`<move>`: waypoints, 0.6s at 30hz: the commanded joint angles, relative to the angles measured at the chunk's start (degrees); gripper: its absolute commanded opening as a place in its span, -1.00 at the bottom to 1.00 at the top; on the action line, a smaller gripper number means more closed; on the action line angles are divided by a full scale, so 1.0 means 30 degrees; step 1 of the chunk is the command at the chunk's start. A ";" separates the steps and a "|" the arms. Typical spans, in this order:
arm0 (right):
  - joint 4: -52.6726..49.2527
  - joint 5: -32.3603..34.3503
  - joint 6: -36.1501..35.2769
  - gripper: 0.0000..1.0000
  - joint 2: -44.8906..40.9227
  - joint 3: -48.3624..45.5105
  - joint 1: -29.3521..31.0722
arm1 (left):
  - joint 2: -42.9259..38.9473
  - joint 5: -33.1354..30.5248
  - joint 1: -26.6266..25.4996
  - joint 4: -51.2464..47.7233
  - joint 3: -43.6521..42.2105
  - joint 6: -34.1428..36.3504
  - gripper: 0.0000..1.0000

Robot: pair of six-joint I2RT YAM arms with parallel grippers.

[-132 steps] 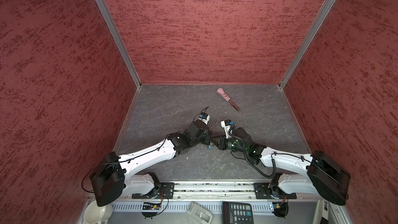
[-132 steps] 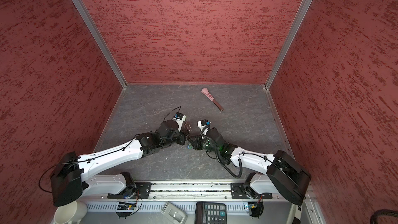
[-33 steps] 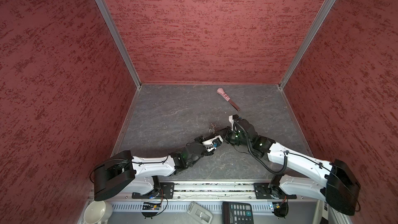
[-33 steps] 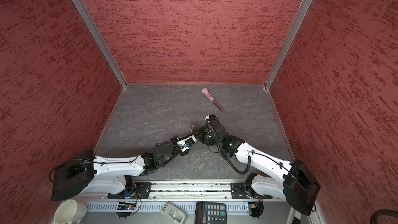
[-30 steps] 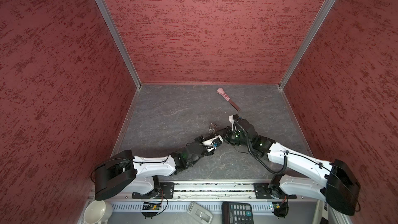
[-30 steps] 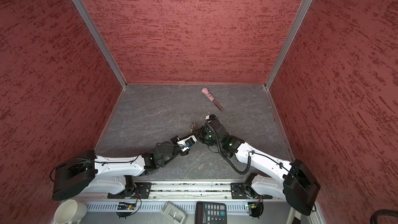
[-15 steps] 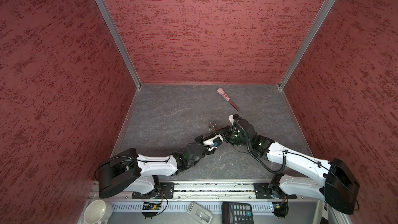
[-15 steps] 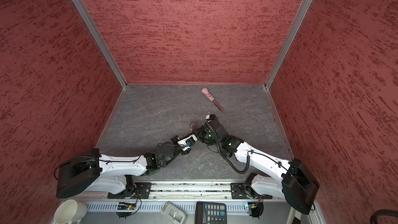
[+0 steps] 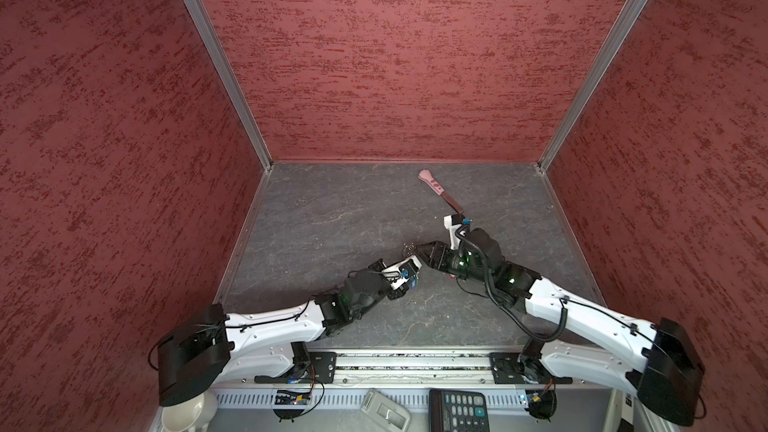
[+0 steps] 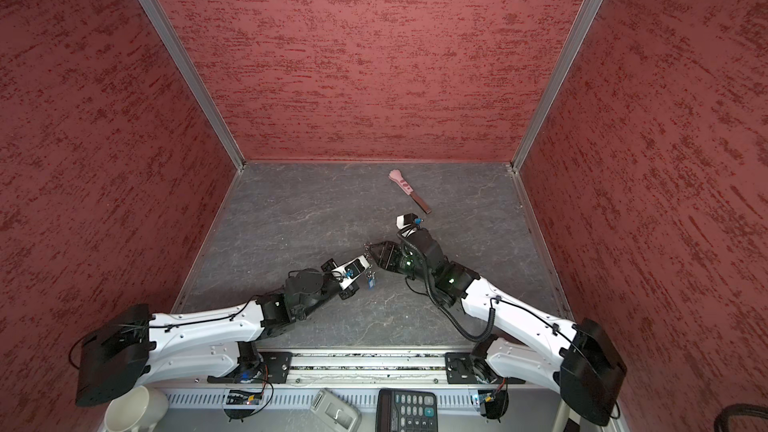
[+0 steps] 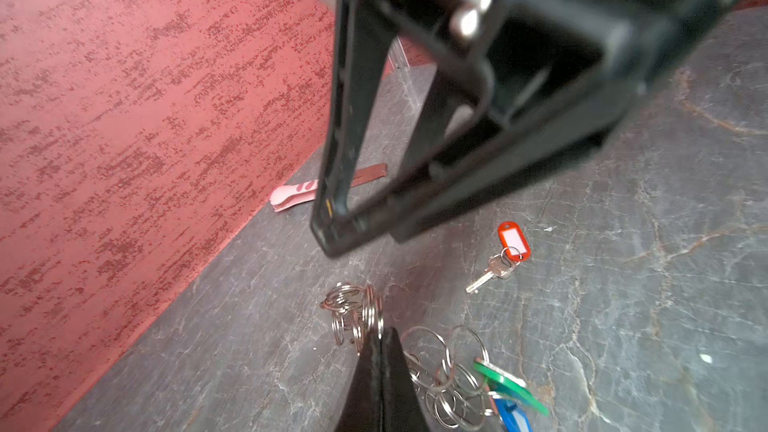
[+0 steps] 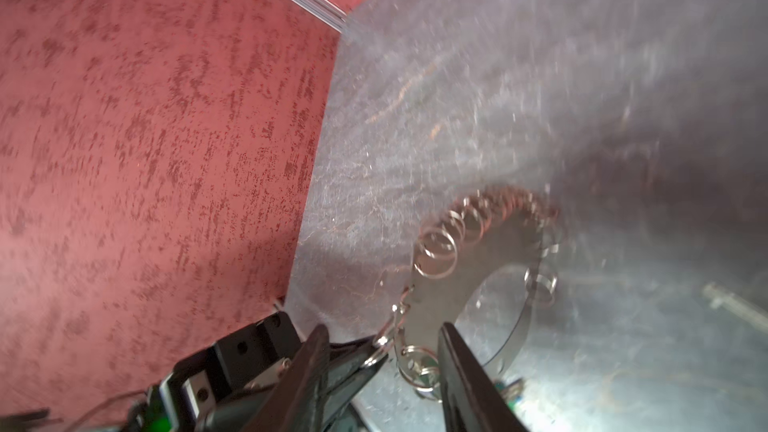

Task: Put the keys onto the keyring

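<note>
On the keyring (image 11: 349, 301), left hand (image 11: 380, 336) tight.

Left claw (image 11: 380, 334) pinched shut; right claw (image 12: 384, 328) parted, close beside it.

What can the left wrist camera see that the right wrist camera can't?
Only the left wrist view shows the red tag on its key and the pink-handled tool. Only the right wrist view shows the left arm's green light. Both show the keyring, the left gripper pinched shut on one of its rings, and the open right gripper.
</note>
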 commanded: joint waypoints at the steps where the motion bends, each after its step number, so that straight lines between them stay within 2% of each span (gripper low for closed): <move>1: 0.2113 0.1580 -0.6463 -0.10 -0.1983 -0.1393 -0.0127 | -0.0971 0.2632 0.0557 -0.2595 0.0240 -0.0790 -1.00; 4: 0.5151 0.0753 -1.0832 -0.04 -0.3900 -0.4128 -0.0134 | -0.1612 0.3983 0.0815 -0.3668 0.0439 -0.0833 -1.00; 7: 0.6121 0.0005 -1.3385 0.10 -0.4827 -0.5564 -0.0134 | -0.2057 0.4671 0.0864 -0.4233 0.0612 -0.0740 -1.00; 9: 0.5935 -0.0790 -1.4422 0.18 -0.4730 -0.5822 -0.0134 | -0.2220 0.5094 0.0867 -0.4680 0.0768 -0.0628 -1.00; 13: 0.5687 -0.2561 -1.6078 0.21 -0.4389 -0.6164 -0.0134 | -0.2343 0.5745 0.0898 -0.5333 0.1058 -0.0376 -1.00; 18: 0.6467 -0.4093 -1.6732 0.17 -0.4221 -0.6408 -0.0134 | -0.2638 0.6450 0.0990 -0.5495 0.1066 -0.0317 -1.00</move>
